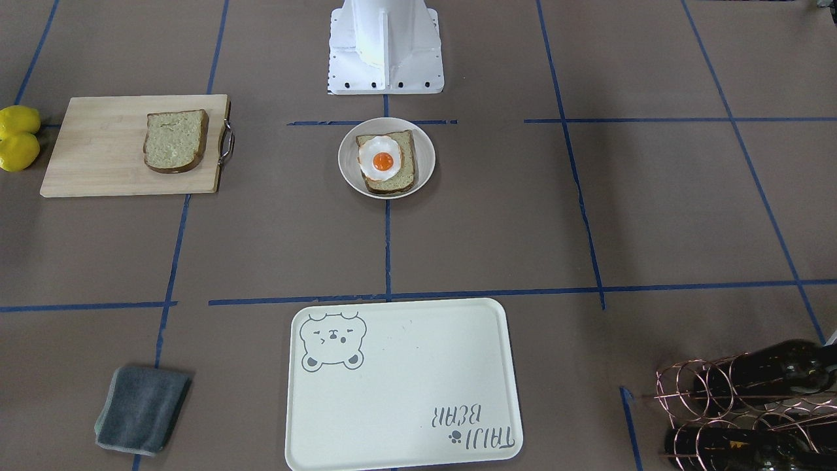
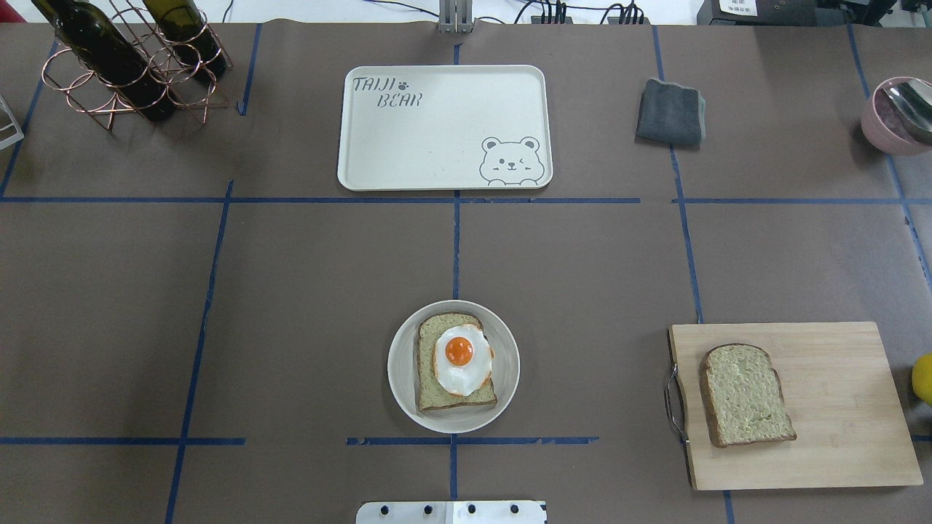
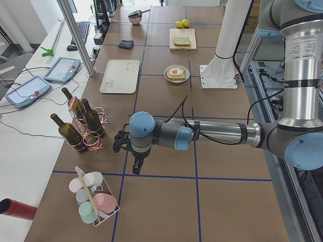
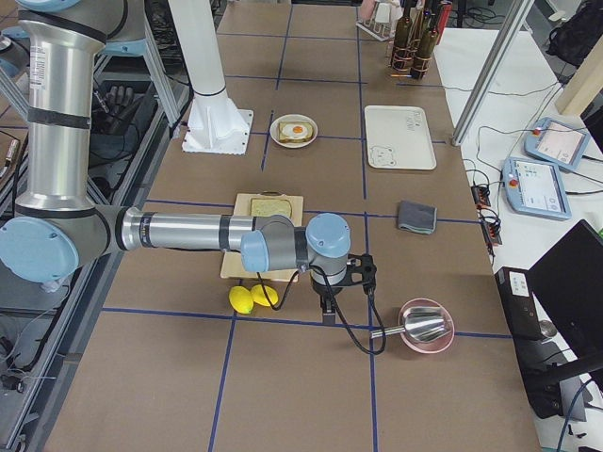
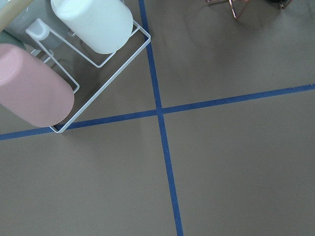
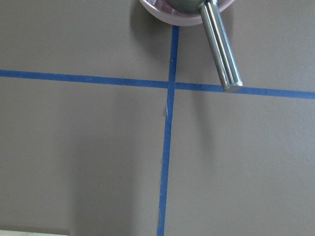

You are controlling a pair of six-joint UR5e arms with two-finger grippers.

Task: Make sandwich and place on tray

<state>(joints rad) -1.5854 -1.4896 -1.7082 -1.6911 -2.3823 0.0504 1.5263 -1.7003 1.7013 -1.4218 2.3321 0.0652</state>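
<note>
Sandwich (image 2: pixel 456 401) building is partway done, as I judge it. One bread slice (image 2: pixel 427 367) lies on the round white plate (image 2: pixel 399 372), with the fried egg (image 2: pixel 461 360) resting on top, yolk up. The second bread slice (image 2: pixel 746 395) lies uncovered on the wooden cutting board (image 2: pixel 837 407), well apart from the plate on the robot's right. That slice has yet to go on the egg, and the finished stack has yet to go to the tray (image 2: pixel 437 138), which sits beyond the plate, away from the robot's base, with nothing on it.

Neither arm is near the plate. The left hand (image 3: pixel 135 164) hangs over the counter (image 2: pixel 306 306) far out on the plate's left, beside the wine bottle rack (image 3: pixel 83 123). The right hand (image 4: pixel 327 303) hangs far out on the plate's right, past the cutting board, near two lemons (image 4: pixel 252 298). I cannot tell whether either hand is spread or pressed together; nothing shows in them.

The only readable writing is "TAIJI BEAR" lettering (image 2: pixel 386 92) on the tray, with a paw mark, opposite a winking bear-face drawing (image 2: pixel 512 161).
</note>
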